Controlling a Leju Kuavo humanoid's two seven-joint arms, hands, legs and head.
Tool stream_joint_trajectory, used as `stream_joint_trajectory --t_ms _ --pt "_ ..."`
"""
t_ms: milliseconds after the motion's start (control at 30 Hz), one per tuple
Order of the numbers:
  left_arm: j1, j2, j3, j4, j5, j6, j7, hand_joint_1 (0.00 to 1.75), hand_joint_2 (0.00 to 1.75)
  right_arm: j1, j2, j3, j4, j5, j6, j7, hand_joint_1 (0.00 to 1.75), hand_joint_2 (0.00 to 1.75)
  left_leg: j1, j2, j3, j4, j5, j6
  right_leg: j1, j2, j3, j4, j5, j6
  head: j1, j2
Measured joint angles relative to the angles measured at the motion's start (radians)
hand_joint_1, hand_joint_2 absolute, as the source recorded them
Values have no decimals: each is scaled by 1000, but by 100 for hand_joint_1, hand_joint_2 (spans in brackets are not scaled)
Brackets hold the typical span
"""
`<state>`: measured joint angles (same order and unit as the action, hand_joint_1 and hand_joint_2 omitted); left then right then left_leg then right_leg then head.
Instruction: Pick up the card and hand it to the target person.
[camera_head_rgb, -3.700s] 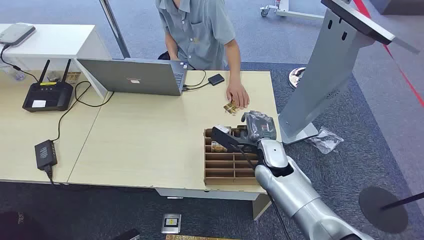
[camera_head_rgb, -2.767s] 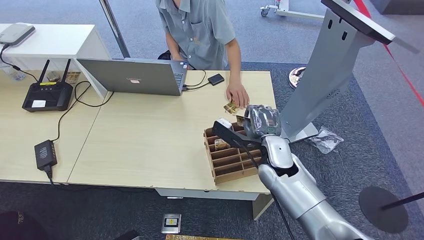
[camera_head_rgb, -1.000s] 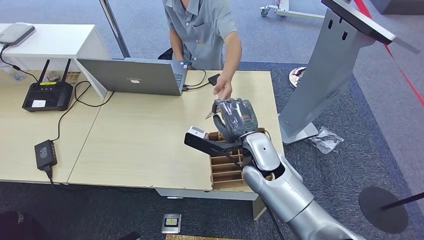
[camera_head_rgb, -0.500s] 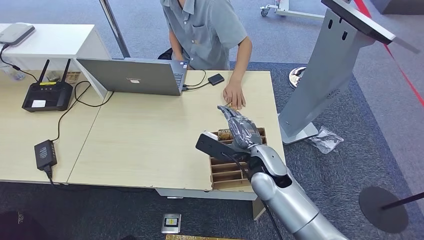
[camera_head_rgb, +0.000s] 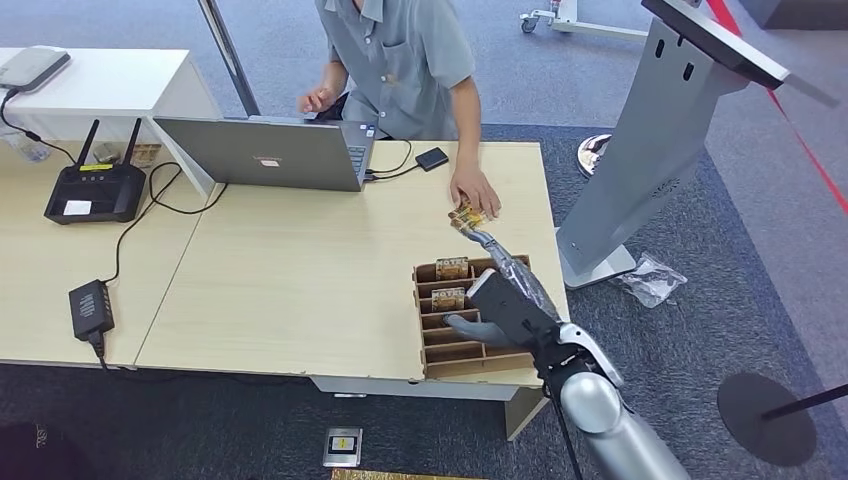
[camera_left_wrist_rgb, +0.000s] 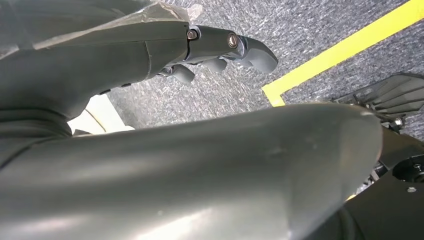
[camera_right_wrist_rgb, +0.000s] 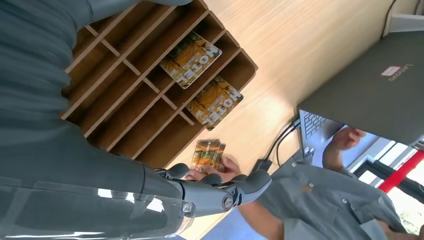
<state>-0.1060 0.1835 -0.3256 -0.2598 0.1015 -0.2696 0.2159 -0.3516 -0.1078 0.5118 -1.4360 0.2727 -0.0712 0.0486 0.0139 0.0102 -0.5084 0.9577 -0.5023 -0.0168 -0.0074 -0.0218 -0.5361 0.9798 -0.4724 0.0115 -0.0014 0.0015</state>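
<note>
My right hand (camera_head_rgb: 510, 290) hovers over the brown wooden card rack (camera_head_rgb: 470, 362) at the table's near right corner, fingers stretched out toward the person and holding nothing. Two orange cards stand in the rack's far slots (camera_head_rgb: 451, 268) (camera_right_wrist_rgb: 191, 60). Beyond the rack, the person's hand (camera_head_rgb: 474, 193) rests on a few more cards (camera_head_rgb: 465, 216) (camera_right_wrist_rgb: 207, 154) lying on the table. My right fingers (camera_right_wrist_rgb: 220, 192) reach just short of that hand. My left hand (camera_left_wrist_rgb: 220, 47) hangs over grey carpet, loosely open and holding nothing.
A grey laptop (camera_head_rgb: 265, 150) stands in front of the seated person (camera_head_rgb: 400, 60). A router (camera_head_rgb: 95, 190) and a power adapter (camera_head_rgb: 90, 305) lie at the table's left. A tall silver kiosk stand (camera_head_rgb: 650, 140) rises just right of the table (camera_head_rgb: 300, 270).
My right hand lifted a card from the rack and held it out; the person took it and laid it on the table. My hand has since drawn back over the rack with nothing in it.
</note>
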Motion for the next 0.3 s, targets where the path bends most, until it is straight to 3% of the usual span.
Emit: stream_joint_trajectory --t_ms 300 --pt "-22 0 0 -1 -19 -15 10 0 0 79 -48 -76 -62 -92 1 -12 0 175 0 0 0 0 0 0 0 0 0 0 0 0 0 0"
